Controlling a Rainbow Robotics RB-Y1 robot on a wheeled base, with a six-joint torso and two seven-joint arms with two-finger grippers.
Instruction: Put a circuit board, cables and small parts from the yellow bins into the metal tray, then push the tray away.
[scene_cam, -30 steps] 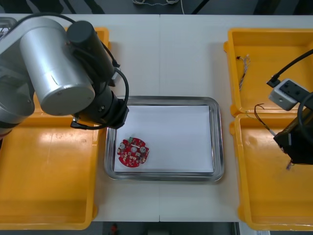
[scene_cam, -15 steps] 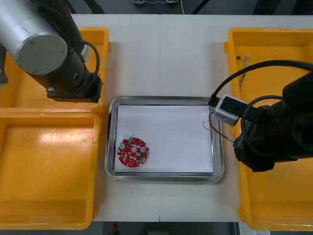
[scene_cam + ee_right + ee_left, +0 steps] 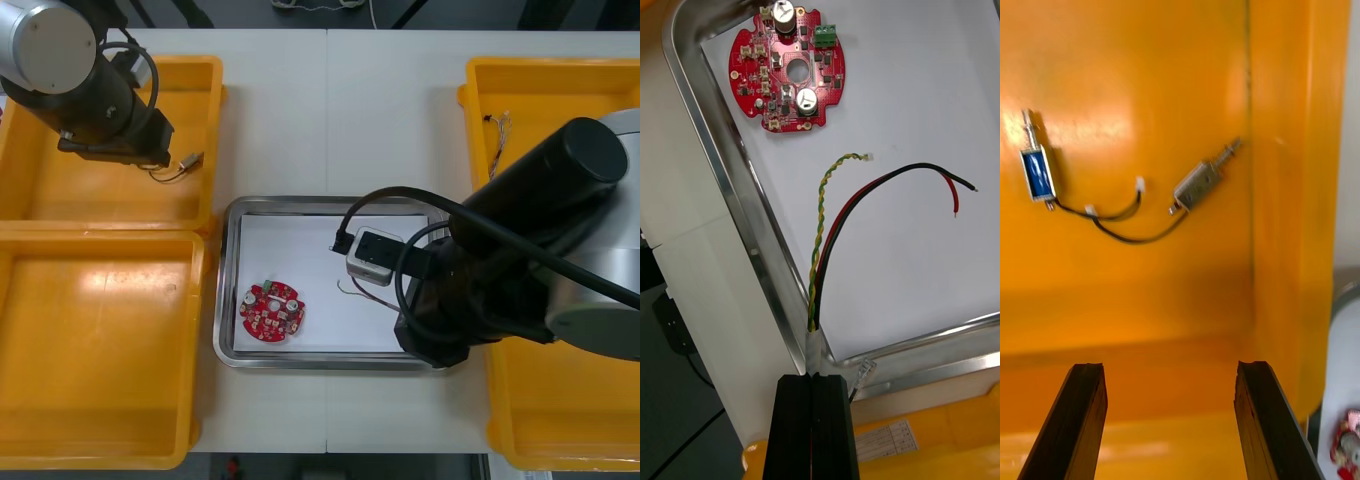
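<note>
Because the cables (image 3: pixel 836 217) looked limp and light, the right fingers (image 3: pixel 833 427) pinched them at one end, their tips hanging over the middle of the metal tray (image 3: pixel 722 187); the left fingers (image 3: pixel 1082 420) gaped above small metal parts (image 3: pixel 1196 185).

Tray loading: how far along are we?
Done: the circuit board lies in the tray. In hand: the right claw, shut on a bundle of cables, holds their free ends over the tray's white inside. The left claw hangs open over the far left yellow bin, above two small metal parts, gripping nothing. Left: release the cables, bring parts over, push the tray away.
</note>
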